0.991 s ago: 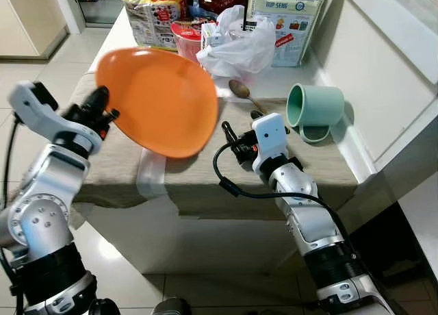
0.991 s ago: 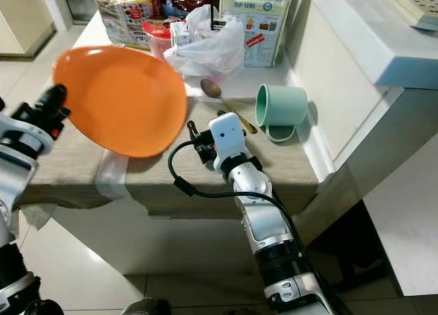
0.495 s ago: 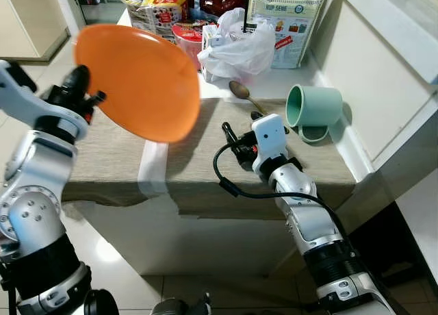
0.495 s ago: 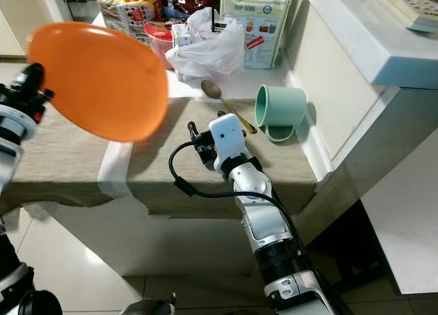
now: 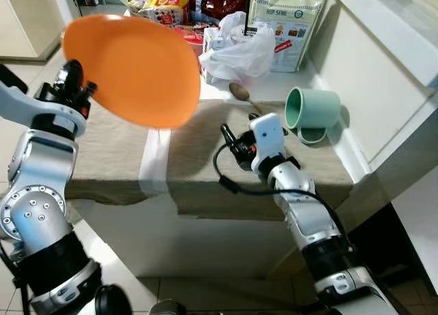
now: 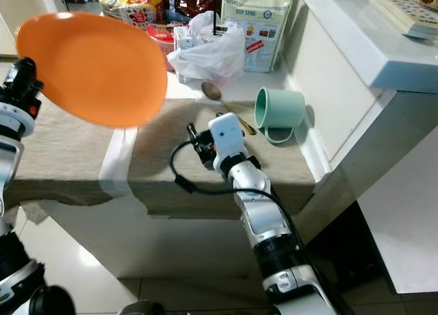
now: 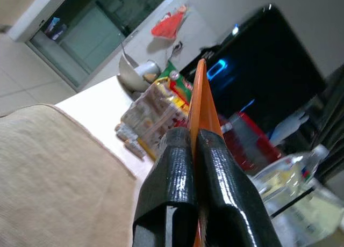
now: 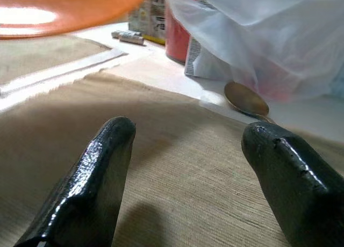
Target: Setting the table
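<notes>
An orange plate (image 5: 130,68) hangs tilted in the air over the left part of the beige cloth (image 5: 198,157). My left gripper (image 5: 70,82) is shut on its left rim; in the left wrist view the two fingers (image 7: 215,188) pinch the thin orange edge (image 7: 201,91). My right gripper (image 5: 229,138) rests low on the cloth near the middle, open with nothing between its fingers (image 8: 102,172). A mint green mug (image 5: 311,108) lies on its side at the right. A bronze spoon (image 5: 243,94) lies across the cloth's far edge.
A white plastic bag (image 5: 236,44), snack packets (image 5: 157,0), a red cup (image 6: 159,35) and a cereal bag (image 5: 284,17) crowd the table's far end. A white counter wall (image 5: 383,82) runs along the right. Tiled floor (image 5: 123,260) lies below the front edge.
My left arm has lifted the plate higher and swung it further left and back, off the middle of the cloth. The right gripper has stayed put.
</notes>
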Robot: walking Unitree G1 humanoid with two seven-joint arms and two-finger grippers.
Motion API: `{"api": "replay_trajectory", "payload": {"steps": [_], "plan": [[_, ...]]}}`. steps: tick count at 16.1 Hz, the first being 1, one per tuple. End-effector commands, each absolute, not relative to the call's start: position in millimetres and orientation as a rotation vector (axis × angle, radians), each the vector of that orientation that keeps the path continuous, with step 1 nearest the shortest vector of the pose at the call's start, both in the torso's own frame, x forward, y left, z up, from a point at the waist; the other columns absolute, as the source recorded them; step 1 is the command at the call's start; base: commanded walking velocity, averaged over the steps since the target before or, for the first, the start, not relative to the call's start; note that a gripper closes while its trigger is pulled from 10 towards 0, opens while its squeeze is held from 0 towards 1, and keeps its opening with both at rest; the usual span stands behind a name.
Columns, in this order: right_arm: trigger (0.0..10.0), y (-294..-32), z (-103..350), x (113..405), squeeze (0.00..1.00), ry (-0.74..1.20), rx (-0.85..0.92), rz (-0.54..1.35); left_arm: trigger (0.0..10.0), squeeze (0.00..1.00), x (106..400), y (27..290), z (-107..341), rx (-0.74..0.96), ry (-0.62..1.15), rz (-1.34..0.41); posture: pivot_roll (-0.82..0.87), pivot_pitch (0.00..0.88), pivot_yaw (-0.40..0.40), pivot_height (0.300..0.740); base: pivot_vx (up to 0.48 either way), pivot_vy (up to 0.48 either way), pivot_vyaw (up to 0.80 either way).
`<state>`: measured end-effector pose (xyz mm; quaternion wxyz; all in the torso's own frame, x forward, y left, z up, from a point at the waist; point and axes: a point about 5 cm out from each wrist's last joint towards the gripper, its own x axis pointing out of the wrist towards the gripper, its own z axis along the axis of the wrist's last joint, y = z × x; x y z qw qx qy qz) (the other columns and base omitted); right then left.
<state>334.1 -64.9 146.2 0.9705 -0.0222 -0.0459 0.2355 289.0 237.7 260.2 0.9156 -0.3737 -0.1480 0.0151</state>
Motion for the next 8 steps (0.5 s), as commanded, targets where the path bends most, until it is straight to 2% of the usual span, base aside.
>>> {"api": "replay_trajectory", "payload": {"steps": [1,8], "plan": [[10.0,-65.9,160.8,339.9,0.00,-0.102,0.057,0.479,0.0,0.00,286.1,235.0,276.6,-0.808,-0.379,-0.004,0.03,0.034,-0.046,0.740,0.000,0.000,0.00],[10.0,-62.0,199.0,354.2,0.00,-0.084,0.389,0.524,0.0,0.00,288.2,230.6,267.5,-0.851,-0.334,-0.002,0.03,0.016,-0.041,0.740,0.000,0.000,0.00]]}}
